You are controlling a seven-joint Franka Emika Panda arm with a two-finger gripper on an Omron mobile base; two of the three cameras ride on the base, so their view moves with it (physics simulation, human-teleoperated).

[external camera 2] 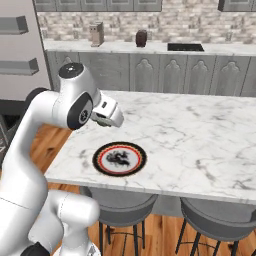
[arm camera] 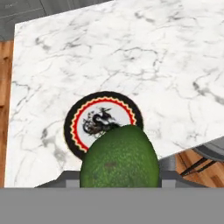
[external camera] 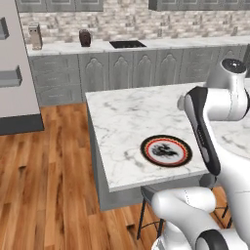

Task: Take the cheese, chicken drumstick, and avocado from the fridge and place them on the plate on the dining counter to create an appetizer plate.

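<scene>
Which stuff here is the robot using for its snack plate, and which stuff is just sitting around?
For the job: avocado in the hand, plate, marble counter, fridge.
Just sitting around: stools, cooktop, dark jar.

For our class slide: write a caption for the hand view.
Gripper holds the avocado above the plate on the dining counter.

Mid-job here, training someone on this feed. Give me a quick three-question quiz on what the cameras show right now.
1. True or false: the plate already has food on it.
2. What does the claw hold: A cheese, B avocado, C drumstick?
3. Which surface does the plate sit on?

Key:
1. False, it is bare.
2. B.
3. The dining counter, near its edge.
</scene>
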